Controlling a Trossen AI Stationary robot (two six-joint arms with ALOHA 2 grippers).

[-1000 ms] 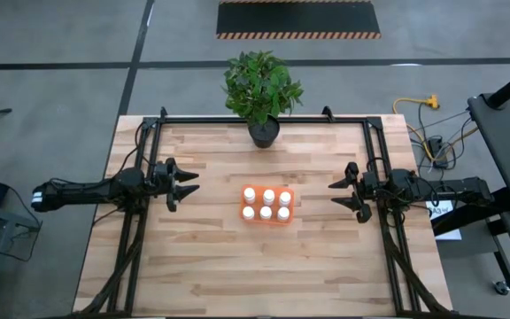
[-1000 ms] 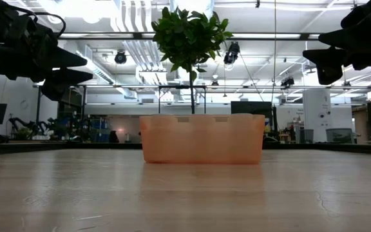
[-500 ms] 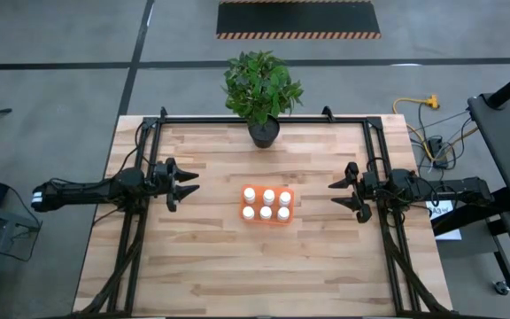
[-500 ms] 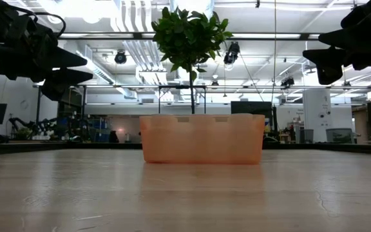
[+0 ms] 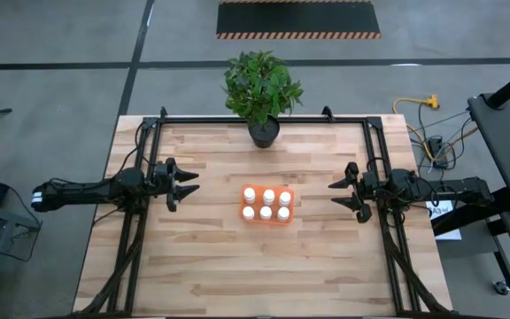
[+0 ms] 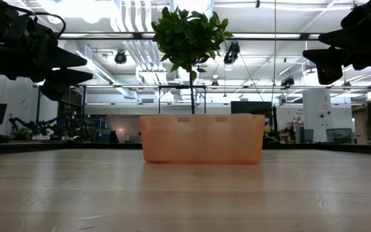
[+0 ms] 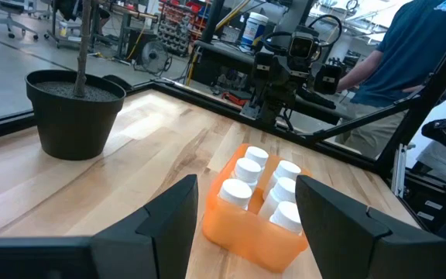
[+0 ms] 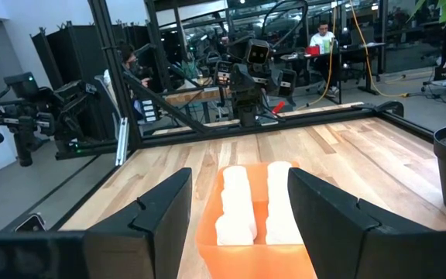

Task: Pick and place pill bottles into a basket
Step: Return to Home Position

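**Both Arms Level and Empty, Six Bottles in the Basket**

Left gripper above the left part of the wooden table, arm stretched level from the left edge, fingers pointing inward toward the orange basket. Fingers half open, pinching nothing. Right gripper mirrored above the right part: level, half open, empty. Both high over the tabletop in the low view, and well apart from the basket.

Basket near the table's middle, a little toward the right, standing flat. Six white pill bottles upright inside it, two rows of three, caps up, packed close.

Open wood on every side of the basket. Black plant pot at the far edge, well apart from the basket, with the leafy plant spreading above it. Black frame along the far edge and down both sides beneath the arms.

In the low view, bottles hidden behind the basket's wall, pot hidden behind the basket, only stem and leaves above the rim; both grippers cut off by the upper corners. In the right wrist view, the nearest bottles covering those behind. In the left wrist view, a person in a blue top beyond the table, cut off at the top edge of the picture.
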